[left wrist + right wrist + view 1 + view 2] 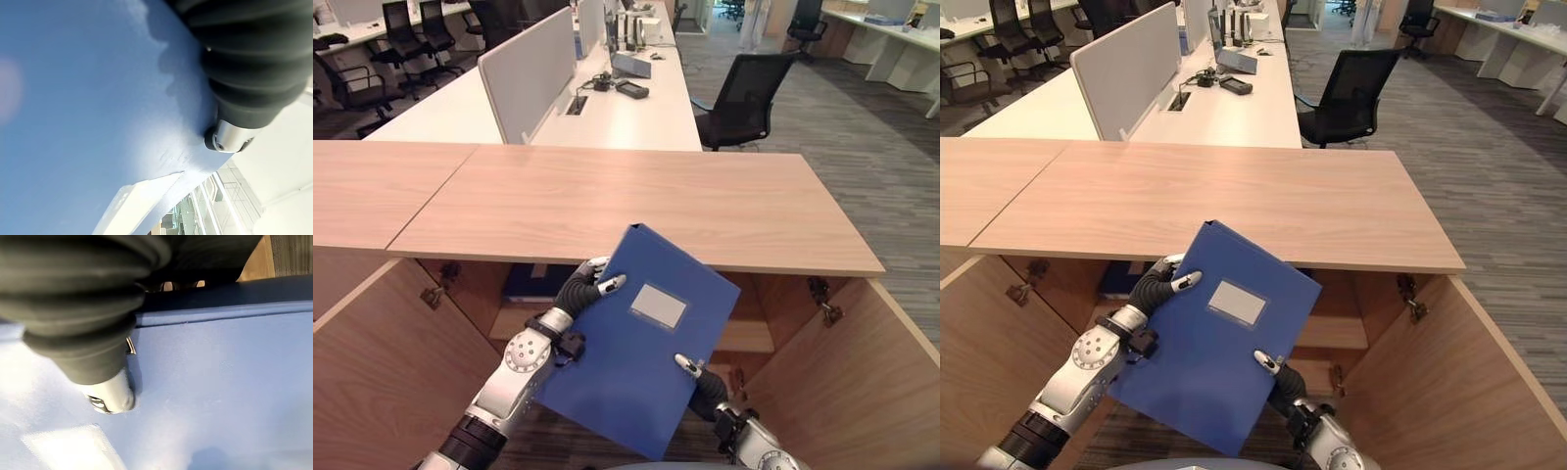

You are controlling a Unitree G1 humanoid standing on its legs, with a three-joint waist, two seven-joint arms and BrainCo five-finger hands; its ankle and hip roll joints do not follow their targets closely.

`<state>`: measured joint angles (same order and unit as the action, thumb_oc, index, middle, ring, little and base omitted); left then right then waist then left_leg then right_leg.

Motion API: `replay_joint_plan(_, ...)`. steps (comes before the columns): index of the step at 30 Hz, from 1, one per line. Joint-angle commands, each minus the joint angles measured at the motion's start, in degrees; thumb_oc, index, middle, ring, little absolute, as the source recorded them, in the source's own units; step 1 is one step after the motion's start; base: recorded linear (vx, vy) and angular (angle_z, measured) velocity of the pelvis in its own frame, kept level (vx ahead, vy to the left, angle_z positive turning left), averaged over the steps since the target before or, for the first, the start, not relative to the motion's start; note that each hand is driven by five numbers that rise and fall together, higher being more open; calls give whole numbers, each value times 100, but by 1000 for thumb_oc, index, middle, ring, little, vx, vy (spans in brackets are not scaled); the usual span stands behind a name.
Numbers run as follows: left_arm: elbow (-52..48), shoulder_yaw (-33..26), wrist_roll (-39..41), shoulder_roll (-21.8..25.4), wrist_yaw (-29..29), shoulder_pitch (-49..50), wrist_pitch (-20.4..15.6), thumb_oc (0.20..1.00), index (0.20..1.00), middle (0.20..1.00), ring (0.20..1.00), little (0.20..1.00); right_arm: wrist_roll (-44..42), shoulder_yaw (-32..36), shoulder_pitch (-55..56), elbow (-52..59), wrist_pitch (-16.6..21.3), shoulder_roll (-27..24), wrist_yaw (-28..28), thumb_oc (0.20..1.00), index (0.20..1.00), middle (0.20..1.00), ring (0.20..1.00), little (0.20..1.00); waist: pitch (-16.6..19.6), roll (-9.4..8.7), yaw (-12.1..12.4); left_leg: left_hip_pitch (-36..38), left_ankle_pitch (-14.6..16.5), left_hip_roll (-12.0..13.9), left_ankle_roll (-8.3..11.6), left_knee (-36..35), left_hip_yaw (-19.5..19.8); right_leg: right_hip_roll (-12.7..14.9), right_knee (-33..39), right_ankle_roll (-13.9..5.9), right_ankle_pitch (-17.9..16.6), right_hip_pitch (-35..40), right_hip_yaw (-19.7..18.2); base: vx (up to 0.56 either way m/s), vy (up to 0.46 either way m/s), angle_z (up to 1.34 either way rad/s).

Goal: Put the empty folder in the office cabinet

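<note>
Your left hand [585, 286] grips the blue folder [636, 348] at its left edge, thumb curled over the front face; your right hand [700, 384] pinches the lower right edge likewise. You hold the folder tilted in the air before the open office cabinet [636, 211], just below its wooden top. Both doors [847, 382] stand swung outward. Inside, a dark item [536, 284] lies on the shelf [744, 335] behind the folder.

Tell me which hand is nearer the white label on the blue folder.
Left. The left hand grips the folder edge just beside the label; the right hand holds the lower edge, farther away.
</note>
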<state>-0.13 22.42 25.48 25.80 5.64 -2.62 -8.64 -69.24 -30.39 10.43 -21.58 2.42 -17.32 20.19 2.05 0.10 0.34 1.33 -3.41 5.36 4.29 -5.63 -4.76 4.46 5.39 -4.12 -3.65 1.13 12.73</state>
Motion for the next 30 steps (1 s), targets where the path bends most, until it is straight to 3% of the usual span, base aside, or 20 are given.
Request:
replay_joint_plan(1,-213,73,898,-548,274,-359,-295,1000,1000,1000,1000,1000,-1041,79,-598,139,28,1048,51,200,200,200,200,200,-116,-333,-53,-24,268,-213,-99,63,226,26,-39,-184,84,-1,-120,0,0,0)
replay_joint_plan(4,30,30,1522,-458,590,-165,85,1000,1000,1000,1000,1000,-690,614,-486,-982,-180,1063,-161,200,200,200,200,200,-96,-310,-92,-16,271,-211,-103,63,218,21,-39,-193,78,13,-105,0,0,0)
replay_joint_plan(11,479,-137,1858,-50,1054,452,572,1000,1000,1000,1000,1000,-384,1546,-589,-2395,-547,1140,-410,200,200,200,200,200,-134,-261,-95,-5,279,-212,-103,63,215,9,-39,-204,84,20,-126,2,-3,-1)
replay_joint_plan(17,1089,-304,1800,-37,1163,904,682,1000,1000,1000,1000,1000,-327,2131,-724,-3294,-559,1105,-472,200,200,200,200,200,-169,-214,-86,-2,280,-213,-108,63,215,6,-39,-209,92,24,-130,0,-1,-1)
replay_joint_plan(23,2198,-581,1196,-198,1108,1181,690,1000,1000,1000,1000,1000,98,2692,-864,-4472,-674,952,-583,200,200,200,200,200,-188,-144,-88,-9,273,-221,-112,63,223,-5,-39,-201,111,32,-119,0,0,0)
replay_joint_plan(30,3004,-909,1066,-518,921,1206,665,1000,1000,1000,1000,1000,238,2770,-984,-4541,-649,895,-578,200,200,200,200,200,-199,-105,-84,-38,257,-217,-107,63,242,-15,-39,-187,138,14,-119,2,-5,0)
